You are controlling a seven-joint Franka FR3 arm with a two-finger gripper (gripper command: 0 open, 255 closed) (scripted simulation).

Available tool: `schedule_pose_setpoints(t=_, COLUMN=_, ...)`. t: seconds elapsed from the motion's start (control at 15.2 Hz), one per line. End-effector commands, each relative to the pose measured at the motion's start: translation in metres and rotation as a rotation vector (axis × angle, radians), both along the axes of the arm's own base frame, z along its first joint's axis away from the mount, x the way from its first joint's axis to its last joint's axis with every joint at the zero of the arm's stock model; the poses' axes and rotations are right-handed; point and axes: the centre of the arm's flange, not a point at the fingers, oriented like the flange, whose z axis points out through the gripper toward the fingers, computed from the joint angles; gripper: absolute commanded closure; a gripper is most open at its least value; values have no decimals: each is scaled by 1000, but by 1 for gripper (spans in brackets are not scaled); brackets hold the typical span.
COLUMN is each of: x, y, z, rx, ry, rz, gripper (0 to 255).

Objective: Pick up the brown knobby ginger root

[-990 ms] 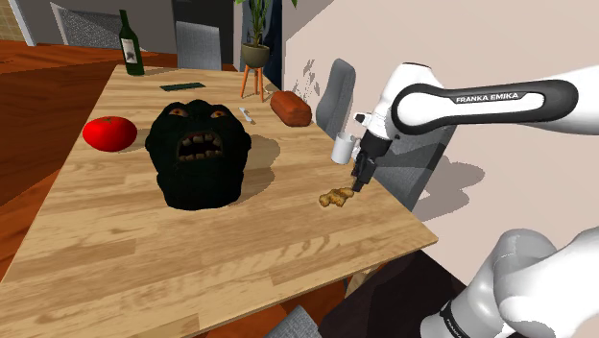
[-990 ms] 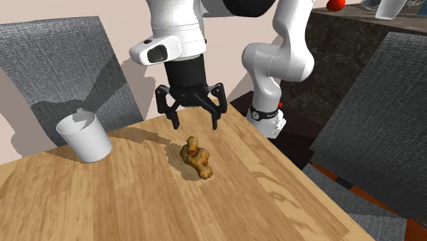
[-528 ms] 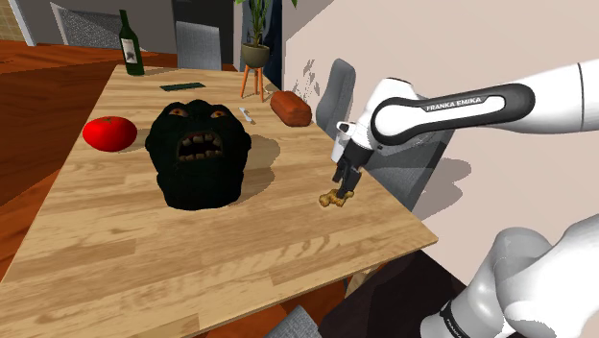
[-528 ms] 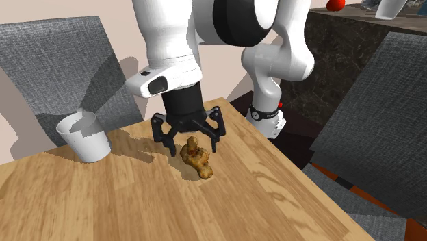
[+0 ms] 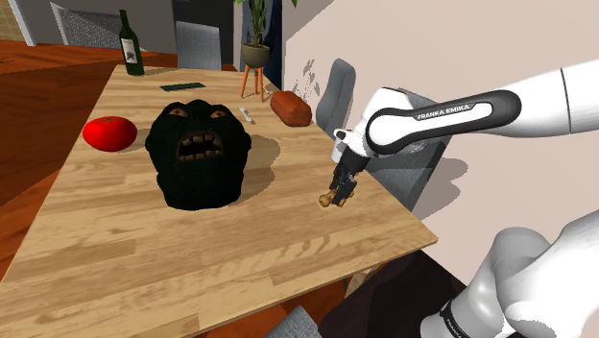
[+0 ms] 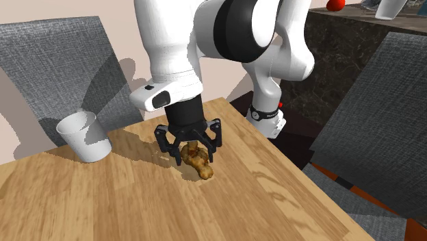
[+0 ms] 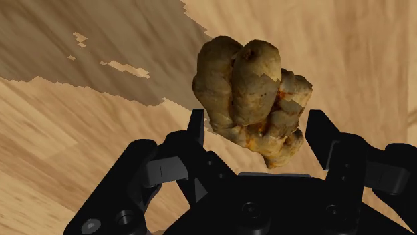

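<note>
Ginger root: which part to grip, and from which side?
From straight above, where the open gripper hangs now. Close across the short width of the ginger root, near its lumpy middle: it lies flat on the table with both long sides free, and the knobs should keep it from slipping.

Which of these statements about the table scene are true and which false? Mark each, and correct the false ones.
1. The gripper has its fingers apart, one on each side of the ginger root. True.
2. The ginger root hangs in the air above the table. False: it lies on the wooden table.
3. A white cup stands upright on the table near the ginger root. True.
4. The red tomato touches the ginger root. False: the red tomato lies far off, beyond the black monster head.
5. The green bottle lies on its side. False: the green bottle stands upright at the table's far end.
</note>
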Motion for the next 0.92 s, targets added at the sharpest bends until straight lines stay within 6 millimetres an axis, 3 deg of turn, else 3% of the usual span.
schedule_pose_setpoints(t=0.0, x=0, y=0, z=-1, rx=0, ry=1, rz=0, gripper=255)
schedule_pose_setpoints(t=0.4, x=0, y=-1, z=-1, rx=0, ry=1, rz=0, gripper=255)
schedule_pose_setpoints(t=0.86, x=0, y=-1, z=36, rx=0, ry=1, rz=0, gripper=255)
